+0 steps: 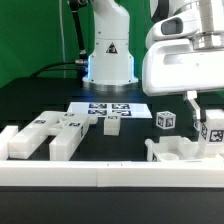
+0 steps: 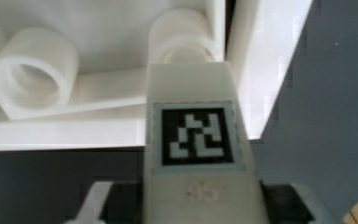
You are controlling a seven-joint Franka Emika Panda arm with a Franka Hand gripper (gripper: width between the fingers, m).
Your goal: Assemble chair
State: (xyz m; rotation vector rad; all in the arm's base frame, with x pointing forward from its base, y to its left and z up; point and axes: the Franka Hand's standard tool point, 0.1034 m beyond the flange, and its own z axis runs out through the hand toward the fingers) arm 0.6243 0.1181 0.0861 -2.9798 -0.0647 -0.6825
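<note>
My gripper (image 1: 205, 122) hangs at the exterior view's right, shut on a white chair post (image 1: 213, 133) with a square tag. In the wrist view the post (image 2: 199, 130) sits between both fingers (image 2: 108, 198), its tag facing the camera. Its far end is just over a white chair part (image 1: 178, 150) with rounded sockets (image 2: 51, 75); I cannot tell if they touch. More white chair slabs (image 1: 45, 135) lie at the exterior view's left. A short post (image 1: 112, 124) and a tagged block (image 1: 165, 121) stand mid-table.
The marker board (image 1: 92, 108) lies flat behind the short post. A white border rail (image 1: 100, 172) runs along the front edge. The robot base (image 1: 108, 60) stands at the back, before a green backdrop.
</note>
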